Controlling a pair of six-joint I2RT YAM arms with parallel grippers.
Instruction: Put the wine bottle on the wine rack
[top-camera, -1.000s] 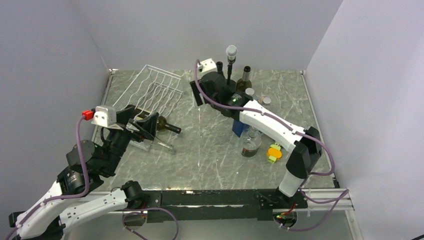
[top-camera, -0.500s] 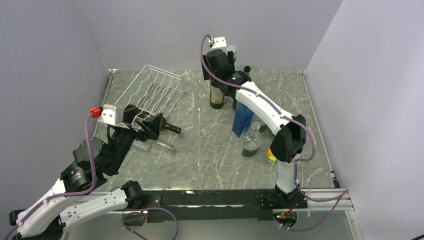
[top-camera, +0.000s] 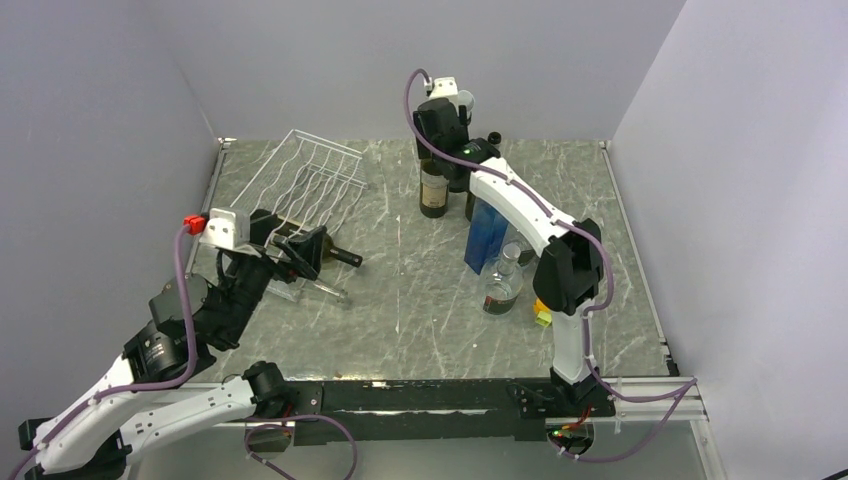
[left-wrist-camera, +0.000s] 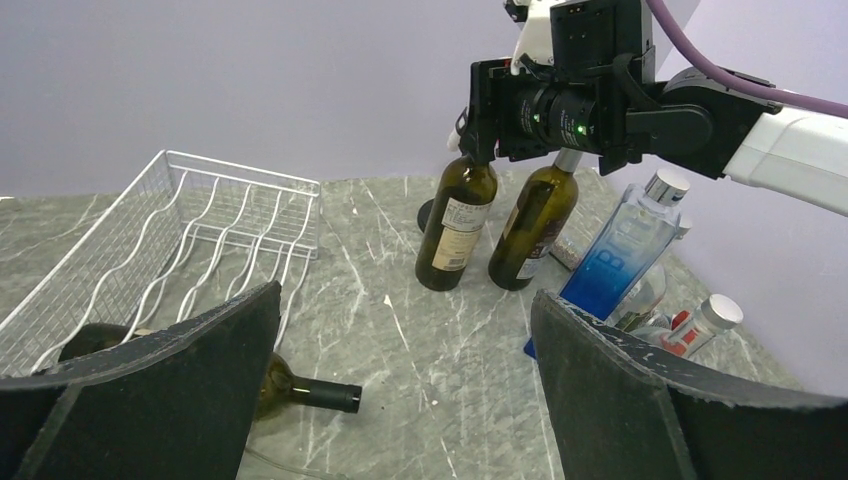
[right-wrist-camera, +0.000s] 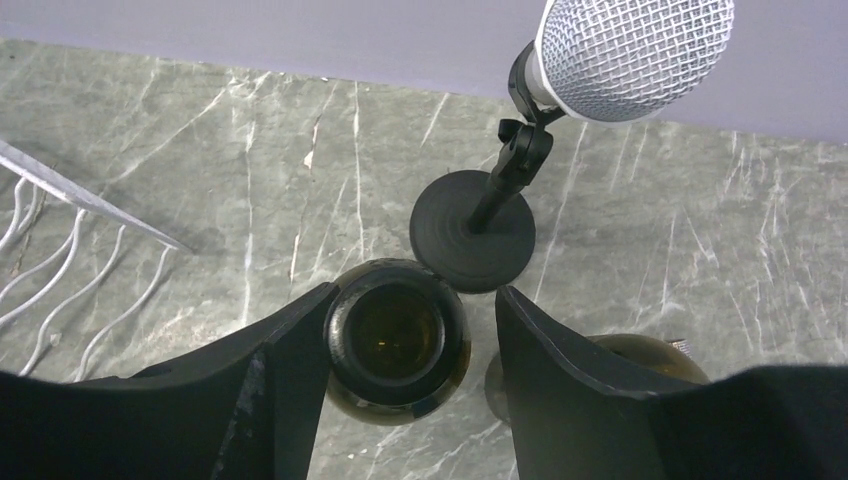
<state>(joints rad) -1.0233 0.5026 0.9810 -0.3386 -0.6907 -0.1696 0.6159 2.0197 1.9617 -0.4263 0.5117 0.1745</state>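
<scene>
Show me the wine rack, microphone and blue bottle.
wine rack (left-wrist-camera: 170, 250), left wrist view, wavy wires
microphone (right-wrist-camera: 635, 55), right wrist view, mesh head
blue bottle (left-wrist-camera: 615, 262), left wrist view, body

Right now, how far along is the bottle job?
Done, apparently: lying bottle at the rack's near end, left gripper open near it. In hand: right gripper straddles the upright bottle's mouth, jaws not yet tight. Left: grip it, carry it, lay it on the rack.
</scene>
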